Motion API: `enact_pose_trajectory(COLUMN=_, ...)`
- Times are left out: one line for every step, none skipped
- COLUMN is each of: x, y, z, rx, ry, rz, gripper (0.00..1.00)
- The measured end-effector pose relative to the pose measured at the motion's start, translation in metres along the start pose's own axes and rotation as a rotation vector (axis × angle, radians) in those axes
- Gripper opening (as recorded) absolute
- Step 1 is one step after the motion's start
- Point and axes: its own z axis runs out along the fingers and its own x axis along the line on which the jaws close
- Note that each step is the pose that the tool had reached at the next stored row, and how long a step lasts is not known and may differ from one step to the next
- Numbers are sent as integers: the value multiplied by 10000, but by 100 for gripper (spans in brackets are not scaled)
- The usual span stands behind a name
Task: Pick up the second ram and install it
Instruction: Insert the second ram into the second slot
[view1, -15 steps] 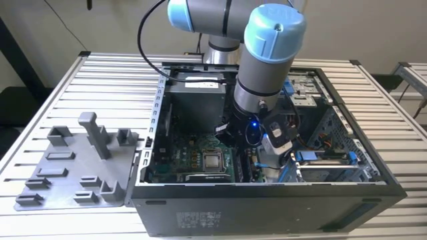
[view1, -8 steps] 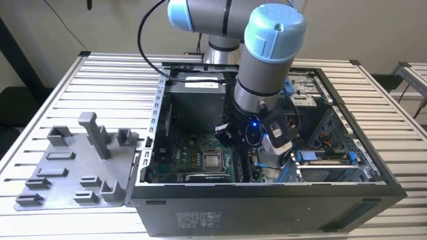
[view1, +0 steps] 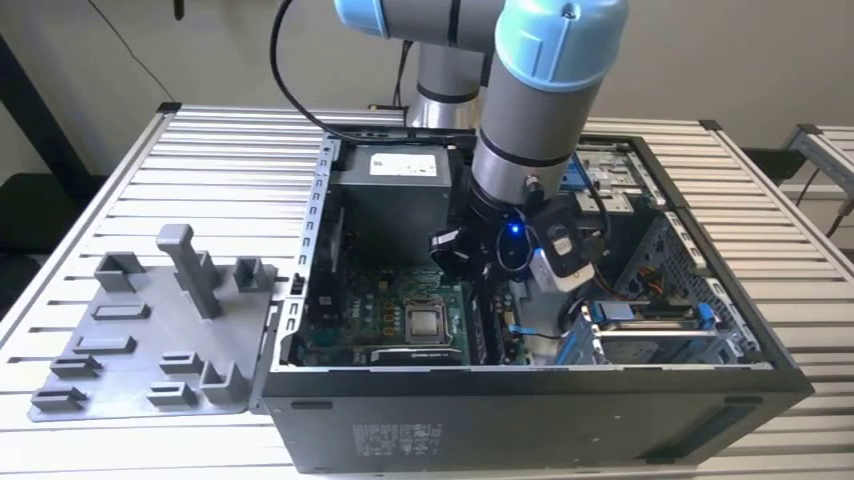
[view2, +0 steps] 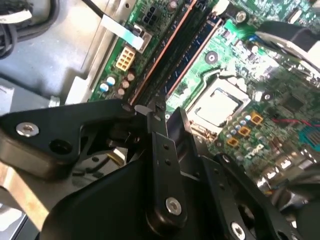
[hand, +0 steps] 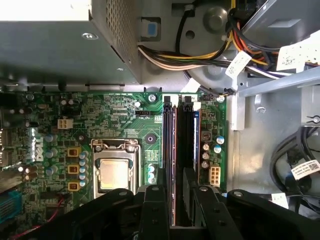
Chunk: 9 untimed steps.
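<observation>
My gripper (view1: 503, 268) is down inside the open computer case (view1: 534, 400), over the memory slots at the motherboard's edge. In both wrist views its two black fingers stand close together around a slim dark bar, the second ram (hand: 186, 140), which runs edge-on along a slot on the processor's side. The gripper (hand: 177, 195) is part open around this ram, also visible as a dark strip (view2: 172, 60) leading away from the gripper (view2: 169, 119). A neighbouring slot (hand: 169, 145) with a pinkish edge lies right beside it.
The processor socket (hand: 114, 172) sits on the green motherboard (hand: 75, 130) beside the slots. The power supply (view1: 400, 190) and bundled cables (hand: 200, 55) crowd the case's far end. A grey plastic tray (view1: 134, 340) with upright posts lies on the slatted table at the exterior view's left.
</observation>
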Motion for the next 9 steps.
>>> enact_pose_trajectory(x=0, y=0, z=0, rx=0, ry=0, rz=0, gripper=28)
enact_pose_trajectory(x=0, y=0, z=-1, rx=-1, ry=0, rz=0, gripper=26)
enact_pose_trajectory(x=0, y=0, z=-2, rx=2, ry=1, rz=0, gripper=19)
enact_pose_trajectory(x=0, y=0, z=-3, rx=2, ry=0, rz=1, gripper=19)
enact_pose_trajectory(x=0, y=0, z=-3, rx=2, ry=0, rz=0, gripper=13)
enact_pose_trajectory(x=0, y=0, z=-4, rx=2, ry=1, rz=0, gripper=13)
enact_pose_trajectory(x=0, y=0, z=-4, rx=2, ry=1, rz=0, gripper=11)
enact_pose_trajectory(x=0, y=0, z=-5, rx=3, ry=1, rz=0, gripper=11)
enact_pose_trajectory(x=0, y=0, z=-5, rx=2, ry=1, rz=0, gripper=11)
